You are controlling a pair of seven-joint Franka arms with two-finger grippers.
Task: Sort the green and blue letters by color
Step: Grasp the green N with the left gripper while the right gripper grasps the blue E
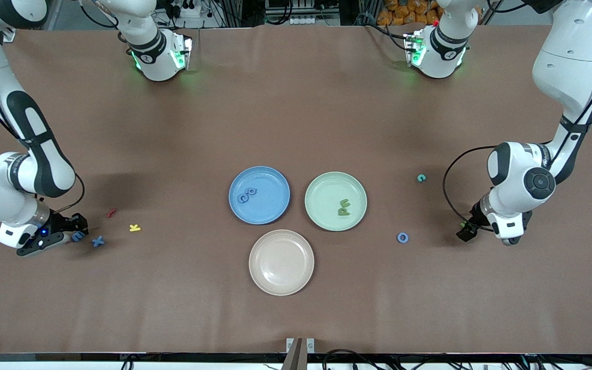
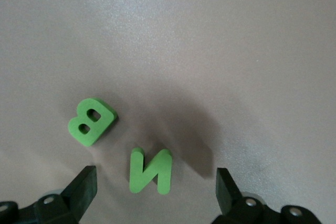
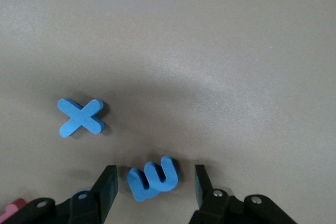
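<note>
From the front, my left hand (image 1: 464,232) hid the green letters (image 2: 121,148) beneath it, so only my left wrist view showed them. The two blue letters on the blue plate (image 1: 275,181) were too small to read. A pink piece (image 3: 9,211) was cut off by my right wrist view's edge.

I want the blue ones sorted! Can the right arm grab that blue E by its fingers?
Probably yes. The right gripper is down at the table with the blue E lying between its open fingers, and nothing blocks it; the blue X lies apart.
</note>
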